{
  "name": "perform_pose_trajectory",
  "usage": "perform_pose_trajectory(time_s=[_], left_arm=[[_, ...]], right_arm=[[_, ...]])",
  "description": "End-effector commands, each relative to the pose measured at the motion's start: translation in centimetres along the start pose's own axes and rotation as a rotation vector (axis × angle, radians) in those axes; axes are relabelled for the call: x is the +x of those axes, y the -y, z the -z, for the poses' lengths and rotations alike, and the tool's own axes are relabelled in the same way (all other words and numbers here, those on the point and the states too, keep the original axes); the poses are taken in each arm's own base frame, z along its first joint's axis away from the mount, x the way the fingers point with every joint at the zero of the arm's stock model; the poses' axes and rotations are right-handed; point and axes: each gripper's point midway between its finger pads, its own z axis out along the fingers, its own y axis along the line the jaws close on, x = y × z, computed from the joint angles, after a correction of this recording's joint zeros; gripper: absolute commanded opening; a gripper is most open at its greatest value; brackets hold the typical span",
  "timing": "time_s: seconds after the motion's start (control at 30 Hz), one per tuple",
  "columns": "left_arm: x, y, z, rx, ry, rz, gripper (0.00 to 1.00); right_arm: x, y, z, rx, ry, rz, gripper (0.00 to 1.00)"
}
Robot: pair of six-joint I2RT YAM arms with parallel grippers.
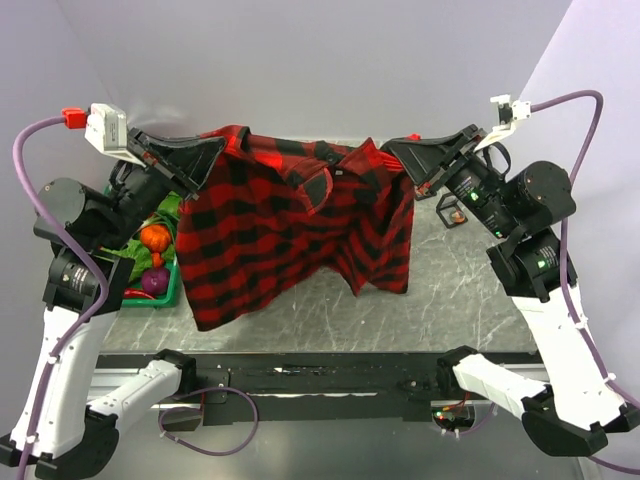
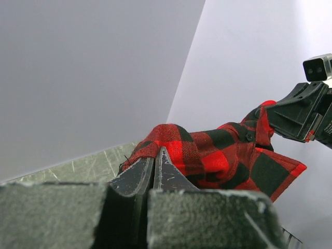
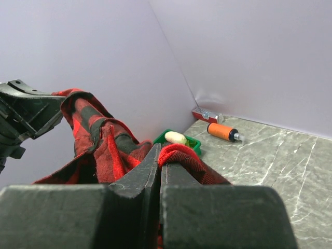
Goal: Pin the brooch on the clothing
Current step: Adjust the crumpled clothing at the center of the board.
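**Clothing (image 1: 290,230) strung up between both hands**

Nearest the bases, the plaid hem drapes toward the surface (image 1: 470,290). Higher up, the left hand (image 1: 212,152) is pressed together on one shoulder and the right hand (image 1: 397,152) pinches the other, so the cloth hangs spread between them, likely to flatten the front for pinning. Below the left hand sits a green tray (image 1: 173,290) of toy vegetables. The brooch shows on the table by the right hand.
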Motion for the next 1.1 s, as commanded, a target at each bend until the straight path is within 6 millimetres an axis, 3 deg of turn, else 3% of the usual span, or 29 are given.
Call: perform_pose_trajectory(time_s=[0.0,0.17,0.27,0.3,0.37,0.4,0.47,0.5,0.53,0.57,0.6,0.63,0.67,0.7,0.73,0.8,0.83,0.9,0.93,0.97,1.03,1.07], left_arm=[[-5.5,-2.9,1.2,-0.197,0.204,-0.116,0.01],[-2.0,-7.5,-1.1,-0.328,0.103,-0.116,0.01],[1.5,-11.5,-3.3,-0.414,0.015,-0.113,0.01],[1.5,-12.6,-3.4,-0.445,0.015,-0.119,0.01],[2.3,-14.7,-4.3,-0.482,-0.008,-0.118,0.01],[1.6,-15.4,-4.5,-0.493,0.004,-0.129,0.01],[1.4,-16.6,-5.7,-0.484,0.017,-0.149,0.01],[0.5,-16.7,-6.1,-0.472,0.041,-0.168,0.01],[-0.4,-16.7,-6.5,-0.462,0.071,-0.199,0.01],[-0.1,-17.6,-7.2,-0.47,0.065,-0.202,0.01],[-2.3,-17.2,-7.5,-0.465,0.105,-0.221,0.01],[-3.2,-17.1,-7.8,-0.457,0.118,-0.232,0.01],[-3.4,-17.5,-8.5,-0.454,0.115,-0.235,0.01],[-6.0,-16.4,-8.6,-0.437,0.166,-0.256,0.01],[-6.9,-15.9,-8.8,-0.417,0.182,-0.27,0.01],[-9.2,-14.3,-8.8,-0.379,0.236,-0.296,0.01],[-9.6,-13.7,-8.9,-0.355,0.242,-0.301,0.01],[-10.6,-11.8,-8.4,-0.296,0.279,-0.316,0.01],[-10.4,-11.2,-8.1,-0.275,0.283,-0.303,0.01],[-9.0,-10.8,-7.2,-0.256,0.263,-0.284,0.01],[-7.2,-9.8,-6.3,-0.201,0.256,-0.228,0.01],[-3.4,-10.1,-5.0,-0.193,0.191,-0.182,0.01]], right_arm=[[-4.2,0.9,1.7,0.105,0.139,0.085,0.0],[-2.3,3.6,-0.4,0.163,0.1,0.071,0.0],[-1.1,5.4,-2.5,0.196,0.068,0.069,0.0],[-0.1,6.7,-3.7,0.221,0.04,0.067,0.0],[-0.5,7.3,-4.9,0.235,0.04,0.078,0.0],[0.5,8.5,-6.2,0.254,0.012,0.081,0.0],[-0.8,8.7,-7.5,0.254,0.034,0.097,0.0],[0.0,9.7,-9.0,0.265,0.012,0.095,0.0],[-1.7,9.0,-9.6,0.246,0.047,0.106,0.0],[-2.1,9.0,-10.3,0.236,0.053,0.106,0.0],[-1.2,10.0,-11.9,0.234,0.029,0.098,0.0],[-3.5,8.4,-12.4,0.181,0.066,0.11,0.0],[-4.0,8.2,-13.0,0.166,0.064,0.113,0.0],[-3.2,8.9,-14.6,0.154,0.041,0.111,0.0],[-6.0,7.1,-14.7,0.108,0.095,0.135,0.0],[-6.1,6.8,-16.2,0.062,0.083,0.145,0.0],[-7.7,5.6,-16.0,0.03,0.118,0.16,0.0],[-8.3,4.9,-16.1,-0.011,0.127,0.177,0.0],[-7.6,5.2,-16.2,-0.015,0.111,0.177,0.0],[-7.9,4.5,-15.5,-0.033,0.114,0.185,0.0],[-4.1,6.7,-15.7,-0.011,0.037,0.162,0.0],[-3.8,6.5,-14.4,-0.009,0.033,0.171,0.0]])
